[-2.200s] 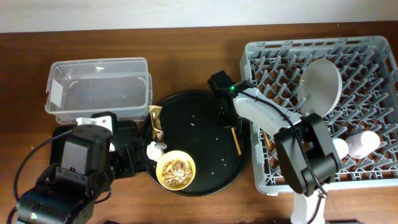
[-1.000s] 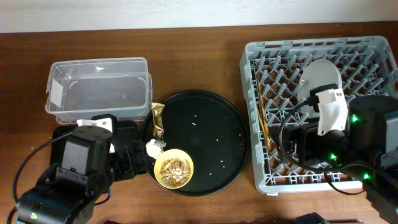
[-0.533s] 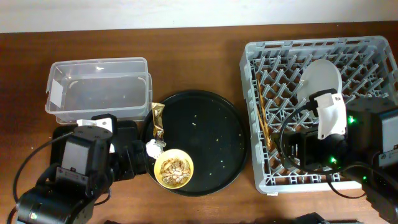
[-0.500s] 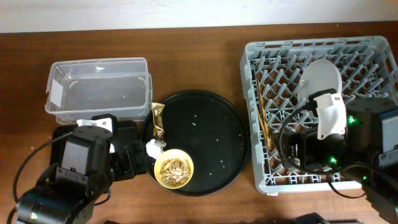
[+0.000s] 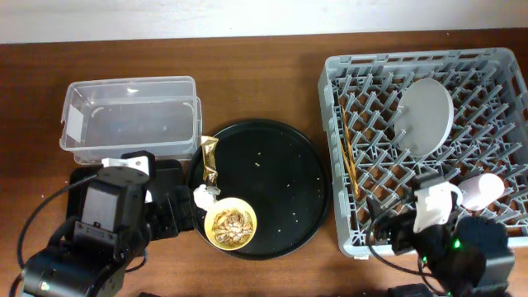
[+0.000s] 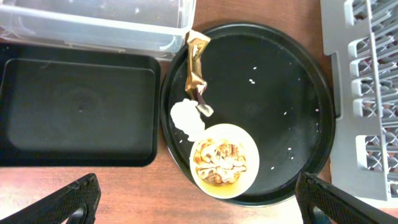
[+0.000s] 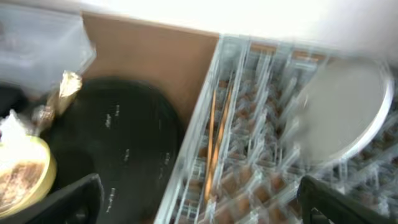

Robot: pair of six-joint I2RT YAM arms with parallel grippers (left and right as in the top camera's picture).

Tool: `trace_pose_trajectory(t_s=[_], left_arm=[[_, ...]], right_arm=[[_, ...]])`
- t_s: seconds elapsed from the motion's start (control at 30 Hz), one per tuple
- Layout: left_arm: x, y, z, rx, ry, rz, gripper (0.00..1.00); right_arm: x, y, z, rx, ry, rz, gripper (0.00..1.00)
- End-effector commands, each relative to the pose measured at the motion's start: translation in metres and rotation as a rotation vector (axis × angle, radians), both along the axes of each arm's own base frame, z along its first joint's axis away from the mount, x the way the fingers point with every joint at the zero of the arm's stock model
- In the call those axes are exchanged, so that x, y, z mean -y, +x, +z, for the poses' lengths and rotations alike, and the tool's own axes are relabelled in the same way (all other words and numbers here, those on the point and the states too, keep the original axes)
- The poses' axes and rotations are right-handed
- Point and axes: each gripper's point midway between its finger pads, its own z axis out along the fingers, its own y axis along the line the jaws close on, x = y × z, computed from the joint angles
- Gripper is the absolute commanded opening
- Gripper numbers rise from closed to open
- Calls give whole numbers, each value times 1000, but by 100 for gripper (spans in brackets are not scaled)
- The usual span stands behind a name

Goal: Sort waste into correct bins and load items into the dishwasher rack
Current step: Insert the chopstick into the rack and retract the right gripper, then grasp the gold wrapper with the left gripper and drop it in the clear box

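Observation:
The yellow bowl [image 6: 224,158] of brownish food scraps sits at the near rim of the round black tray [image 6: 280,93]. Beside it lie the white tissue [image 6: 185,117] and the gold-brown wrapper [image 6: 196,62]. My left gripper [image 6: 196,186] hangs open high above the bowl, holding nothing. The clear tub [image 5: 132,115] and the black rectangular tray [image 6: 78,112] stand to the left. In the grey rack [image 5: 425,140] the plate [image 5: 425,115] stands upright, the chopsticks [image 5: 351,161] lie along the left side, and a pale cup [image 5: 483,188] lies at the right. My right gripper [image 7: 200,190] is open and empty; its view is blurred.
The left arm [image 5: 91,231] covers most of the black rectangular tray in the overhead view. The right arm [image 5: 454,247] sits at the rack's near right corner. Rice grains dot the round tray. Bare wooden table runs along the back.
The right arm has drawn back from over the rack to its near edge, uncovering the plate. The left arm and the waste have not moved.

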Motion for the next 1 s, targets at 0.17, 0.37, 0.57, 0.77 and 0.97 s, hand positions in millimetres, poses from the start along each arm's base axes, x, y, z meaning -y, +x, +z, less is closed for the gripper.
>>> trace_pose_trajectory(t_s=[0.17, 0.37, 0.57, 0.77, 0.97], left_arm=[[-1, 2, 3, 12, -2, 12, 100], [-1, 2, 3, 12, -2, 12, 100], [-1, 2, 3, 12, -2, 12, 100], [-1, 2, 3, 12, -3, 12, 100], [31, 23, -16, -92, -111, -31, 99]], right_arm=[[4, 16, -117, 118, 11, -20, 98], [2, 33, -110, 251, 21, -15, 98], [1, 44, -93, 405, 32, -13, 98], [1, 44, -95, 397, 31, -12, 98], [1, 44, -95, 397, 31, -12, 98]])
